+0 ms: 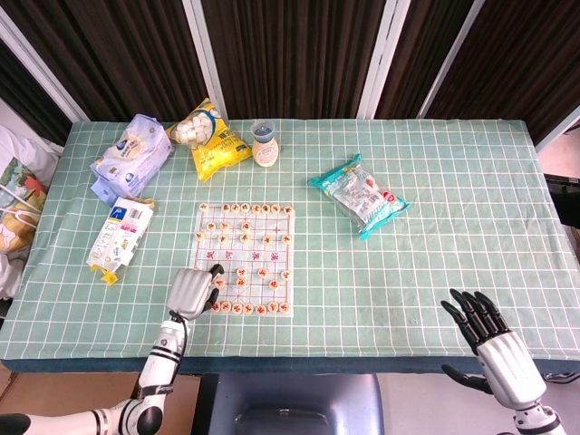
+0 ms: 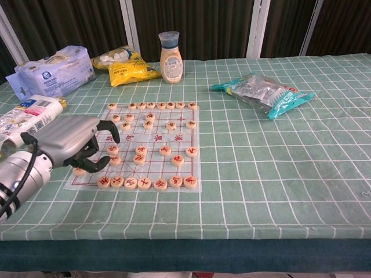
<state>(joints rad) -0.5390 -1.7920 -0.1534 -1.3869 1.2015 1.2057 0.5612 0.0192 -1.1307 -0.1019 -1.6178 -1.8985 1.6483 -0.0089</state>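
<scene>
A Chinese chess board [image 1: 256,223] [image 2: 185,138] lies on the green checked cloth, with round wooden pieces [image 2: 165,150] spread over it. My left hand [image 1: 193,290] [image 2: 72,142] hovers over the board's near left corner. Its fingers curl loosely, with a gap between thumb and fingertips. Two pieces [image 2: 113,154] lie on the board in that gap, and I see nothing pinched. My right hand [image 1: 494,340] hangs off the table's front edge at the far right with its fingers spread and nothing in it. The chest view does not show it.
Behind the board stand a small bottle [image 1: 265,145] [image 2: 171,50] and a yellow snack bag [image 1: 213,138] [image 2: 124,65]. A teal packet [image 1: 358,195] [image 2: 264,92] lies to the right. A blue-white pack [image 1: 131,156] [image 2: 52,69] and a white pack [image 1: 120,236] [image 2: 29,119] lie at the left.
</scene>
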